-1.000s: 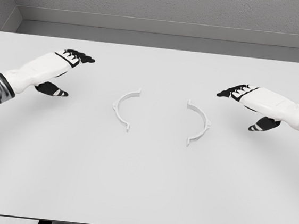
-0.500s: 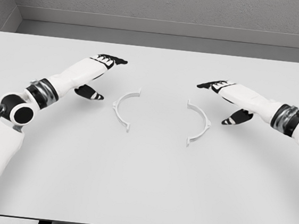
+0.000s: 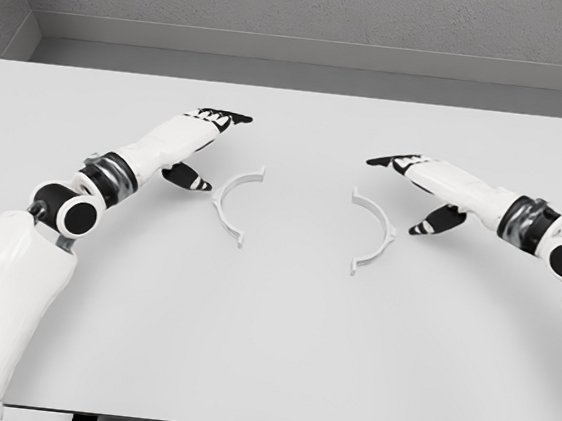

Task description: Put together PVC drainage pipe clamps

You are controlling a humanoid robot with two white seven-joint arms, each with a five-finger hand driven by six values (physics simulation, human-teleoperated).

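Observation:
Two white half-ring clamp pieces lie flat on the white table (image 3: 266,350), their open sides facing each other. The left clamp half (image 3: 229,203) sits left of centre, the right clamp half (image 3: 374,232) right of centre, a wide gap between them. My left hand (image 3: 207,147) hovers just up and left of the left half, fingers stretched out, thumb dropped, holding nothing. My right hand (image 3: 409,189) is a little right of the right half, also with straight spread fingers and empty. Neither hand touches a piece.
A grey wall and ledge (image 3: 318,54) run behind the table's far edge. Both forearms reach in from the table's sides, and my left shoulder (image 3: 0,302) fills the lower left.
Both hands have moved inward toward the clamp halves, the left one further. The two pieces have not moved.

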